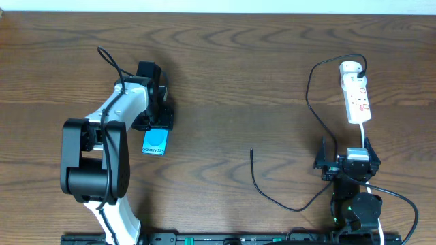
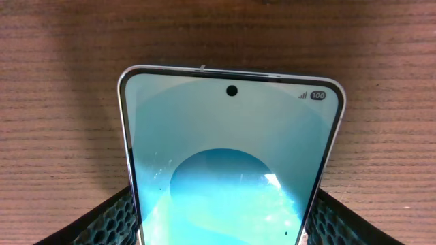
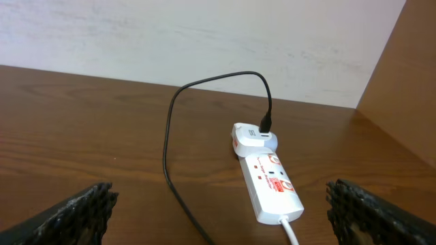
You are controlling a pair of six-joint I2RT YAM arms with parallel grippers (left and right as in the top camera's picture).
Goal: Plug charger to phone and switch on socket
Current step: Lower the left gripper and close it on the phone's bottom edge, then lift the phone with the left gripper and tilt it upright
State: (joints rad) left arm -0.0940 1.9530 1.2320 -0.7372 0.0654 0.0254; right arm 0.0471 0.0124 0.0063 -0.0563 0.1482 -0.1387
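Your left gripper (image 1: 159, 122) clamps the flat light-blue-screened smartphone (image 1: 155, 141) left of centre; your right gripper (image 3: 218, 214) gapes, empty; hold it steady and pinch the thin black charger cable (image 1: 253, 170) just behind its mid-table tip.

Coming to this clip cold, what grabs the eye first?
The bright blue phone stands out on the left, gripped at its sides by the left gripper. On the right, the white power strip lies beyond the open right gripper. A black cable loops from its far end, with the free tip unplugged on the table.
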